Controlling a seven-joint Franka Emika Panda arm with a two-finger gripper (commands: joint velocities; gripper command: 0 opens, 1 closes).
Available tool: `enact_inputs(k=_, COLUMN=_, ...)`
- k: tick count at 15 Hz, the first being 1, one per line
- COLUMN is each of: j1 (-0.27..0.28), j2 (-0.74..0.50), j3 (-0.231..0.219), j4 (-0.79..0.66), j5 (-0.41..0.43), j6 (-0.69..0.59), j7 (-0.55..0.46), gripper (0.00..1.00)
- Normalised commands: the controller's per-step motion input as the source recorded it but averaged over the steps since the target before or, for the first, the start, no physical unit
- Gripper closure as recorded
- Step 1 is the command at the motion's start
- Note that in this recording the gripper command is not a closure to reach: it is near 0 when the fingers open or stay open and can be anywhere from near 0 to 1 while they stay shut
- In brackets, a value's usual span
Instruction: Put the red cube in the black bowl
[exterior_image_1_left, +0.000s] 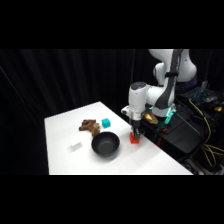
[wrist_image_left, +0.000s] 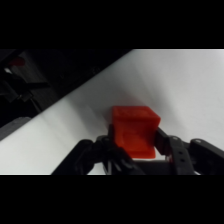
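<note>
From the side camera I see the gripper (exterior_image_1_left: 135, 133) down at the table (exterior_image_1_left: 65, 125), right over the red cube (exterior_image_1_left: 134, 139), which sits near the table's right edge. The cube rests on the white surface, to the right of the black bowl (exterior_image_1_left: 105, 144) and apart from it, with bare table between them. The bowl stands upright near the middle of the table, and I can see nothing inside it.

On the wrist camera the cube (wrist_image_left: 134, 130) fills the centre, sitting between the two black fingers (wrist_image_left: 170, 145). One finger lies along its left face and the other along its right; both appear to touch it, so I read the gripper (wrist_image_left: 136, 145) as closed on the cube. The cube's top face and the side turned toward the camera are plain. I cannot tell whether it has left the table; in the side view its bottom looks level with the surface.

Left of the bowl and farther back lies a brown lump (exterior_image_1_left: 89, 126), and a cyan cube (exterior_image_1_left: 106, 122) stands just right of it, beyond the bowl's far rim. A small white block (exterior_image_1_left: 76, 145) lies on the table to the left of the bowl, nearer me than the lump. The arm (exterior_image_1_left: 167, 80) reaches in from the upper right, with dark equipment and cables beside the table there.
</note>
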Motion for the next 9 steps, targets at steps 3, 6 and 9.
enact_inputs(k=3, j1=-0.042, j2=-0.09, j3=-0.022, j4=0.07, j5=0.141, j6=-0.13, j7=-0.27, gripper=1.00)
enact_inputs(k=6, j1=0.086, j2=-0.40, j3=-0.169, j4=0.00, j5=-0.145, j6=-0.40, j7=-0.05, gripper=1.00)
enact_inputs(k=9, j1=0.015, j2=-0.53, j3=-0.089, j4=0.02, j5=-0.226, j6=-0.56, j7=0.03, gripper=1.00)
